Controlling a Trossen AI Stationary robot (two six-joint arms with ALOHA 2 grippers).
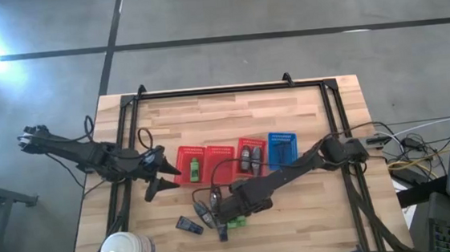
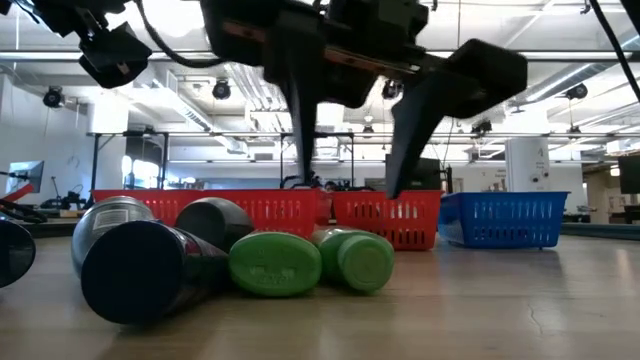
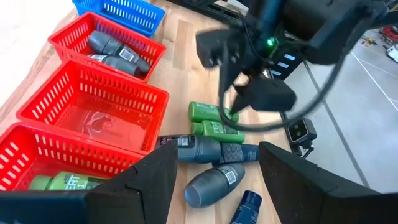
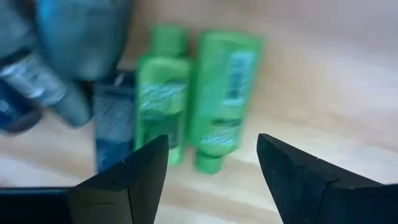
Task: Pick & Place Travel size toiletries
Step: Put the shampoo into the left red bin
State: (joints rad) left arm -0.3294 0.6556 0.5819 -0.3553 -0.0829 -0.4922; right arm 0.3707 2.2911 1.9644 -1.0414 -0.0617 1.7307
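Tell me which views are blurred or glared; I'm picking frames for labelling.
Right wrist view: motion-blurred, the two green bottles smeared, labels unreadable. High view: washed-out glare at the top-left corner of the floor, table evenly lit. Low view: backlit by ceiling lights, the right gripper a dark silhouette, the near dark bottle soft. Left wrist view: sharp.

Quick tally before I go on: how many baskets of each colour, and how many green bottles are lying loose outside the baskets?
Red baskets: 3
Blue basket: 1
Green bottles outside the baskets: 2
Total: 6
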